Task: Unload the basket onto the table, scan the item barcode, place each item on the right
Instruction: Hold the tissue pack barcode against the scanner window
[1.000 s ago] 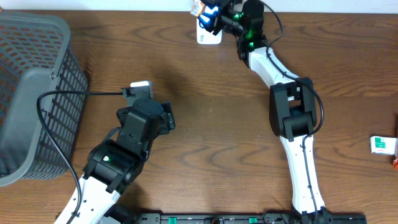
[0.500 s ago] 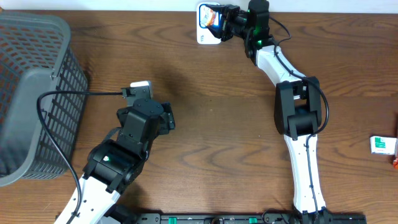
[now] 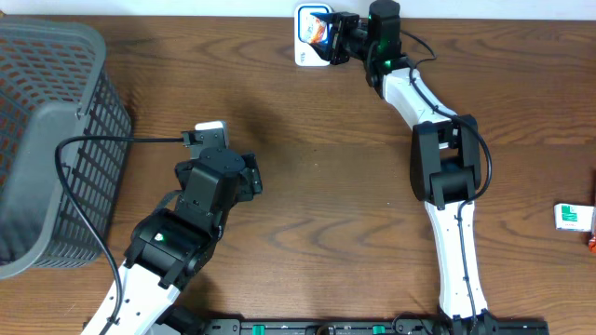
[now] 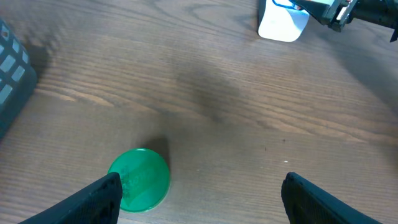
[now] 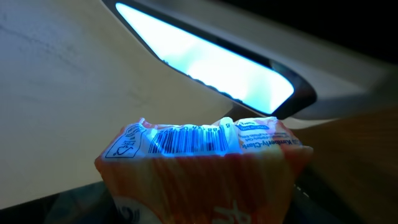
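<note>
At the table's (image 3: pixel 317 195) far edge the right claw (image 3: pixel 330 32) grips a packet (image 5: pixel 205 168), barcode (image 5: pixel 185 139) lit above the scanner (image 3: pixel 308 54). The left claw (image 4: pixel 202 190) hangs open near a green disc (image 4: pixel 140 179).

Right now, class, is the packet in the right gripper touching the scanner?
Cannot tell. In the right wrist view the packet sits lit by the scanner window; overhead they overlap. Neither shows contact or a gap plainly.
</note>
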Controlling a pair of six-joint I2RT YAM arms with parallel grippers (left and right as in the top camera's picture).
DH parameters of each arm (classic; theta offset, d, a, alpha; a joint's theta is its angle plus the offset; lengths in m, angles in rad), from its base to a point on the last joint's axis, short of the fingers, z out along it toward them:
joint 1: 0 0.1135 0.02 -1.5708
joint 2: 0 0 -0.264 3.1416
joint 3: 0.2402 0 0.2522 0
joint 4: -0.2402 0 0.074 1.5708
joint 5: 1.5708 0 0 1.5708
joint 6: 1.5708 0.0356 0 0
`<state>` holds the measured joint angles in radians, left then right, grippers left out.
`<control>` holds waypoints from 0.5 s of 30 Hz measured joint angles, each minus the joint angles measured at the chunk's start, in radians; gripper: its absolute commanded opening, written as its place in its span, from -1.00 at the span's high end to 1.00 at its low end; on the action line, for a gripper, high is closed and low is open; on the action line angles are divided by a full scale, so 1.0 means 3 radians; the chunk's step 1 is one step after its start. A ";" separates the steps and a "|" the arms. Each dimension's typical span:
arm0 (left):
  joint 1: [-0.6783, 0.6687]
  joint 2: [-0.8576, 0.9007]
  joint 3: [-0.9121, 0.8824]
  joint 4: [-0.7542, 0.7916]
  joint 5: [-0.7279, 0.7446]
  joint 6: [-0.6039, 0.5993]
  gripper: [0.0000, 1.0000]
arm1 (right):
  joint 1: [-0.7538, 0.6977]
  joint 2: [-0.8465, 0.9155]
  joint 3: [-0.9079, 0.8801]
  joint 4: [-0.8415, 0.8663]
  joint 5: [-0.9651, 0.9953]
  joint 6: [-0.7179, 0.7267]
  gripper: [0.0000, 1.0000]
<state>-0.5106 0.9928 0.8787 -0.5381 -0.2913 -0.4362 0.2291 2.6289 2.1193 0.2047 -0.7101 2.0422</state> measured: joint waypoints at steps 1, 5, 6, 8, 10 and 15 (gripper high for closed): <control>0.0000 0.0000 0.0000 0.0000 0.0000 -0.0001 -0.66 | 0.0005 0.0000 0.0000 -0.0004 0.0031 0.0000 -0.07; 0.0000 0.0000 0.0000 0.0001 0.0000 -0.0001 -0.66 | 0.0015 0.0000 0.0000 -0.0001 0.0114 0.0003 -0.13; 0.0000 0.0000 0.0000 0.0000 0.0000 -0.0001 -0.66 | 0.0020 0.0000 0.0000 -0.0003 0.0131 0.0001 -0.14; 0.0000 0.0000 0.0000 0.0000 0.0000 0.0000 -0.66 | 0.0037 0.0000 0.0000 -0.0001 0.0177 0.0001 -0.15; 0.0000 0.0000 0.0000 0.0000 0.0000 -0.0001 -0.66 | 0.0064 0.0000 0.0000 0.0000 0.0215 0.0001 -0.13; 0.0000 0.0000 0.0000 0.0001 0.0000 0.0000 -0.66 | 0.0154 0.0000 0.0000 0.0079 0.0327 0.0001 -0.15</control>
<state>-0.5106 0.9928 0.8787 -0.5377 -0.2913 -0.4362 0.2752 2.6289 2.1193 0.2283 -0.6121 2.0426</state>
